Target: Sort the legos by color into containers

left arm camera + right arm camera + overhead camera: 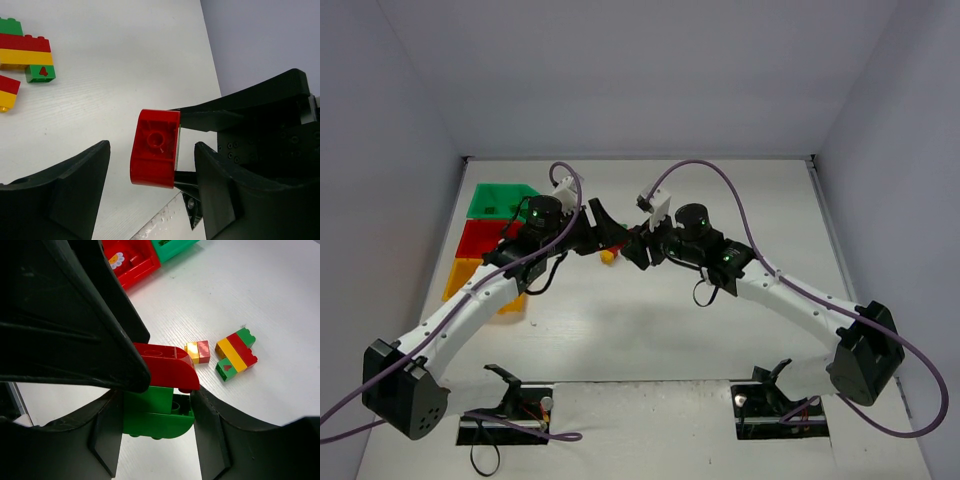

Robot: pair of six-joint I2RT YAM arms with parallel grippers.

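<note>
At mid bench, the right end effector clamps a green lego w/ a red lego stacked on top; the left end effector straddles that red lego, jaws released, gaps both sides; beyond lie a yellow-red stack & a striped stack; yellow container, red container, green container sit far left.

Item one: the white table under me, matte, faintly grained, scuffed along its near edge. Item two: a pale grey back wall, plain, meeting the table at a thin dark seam. Items three and four: a left wall and a right wall, same grey, closing in both sides. Items five and six: two rectangular recesses, one left, one right, cut into the table's near edge.
</note>
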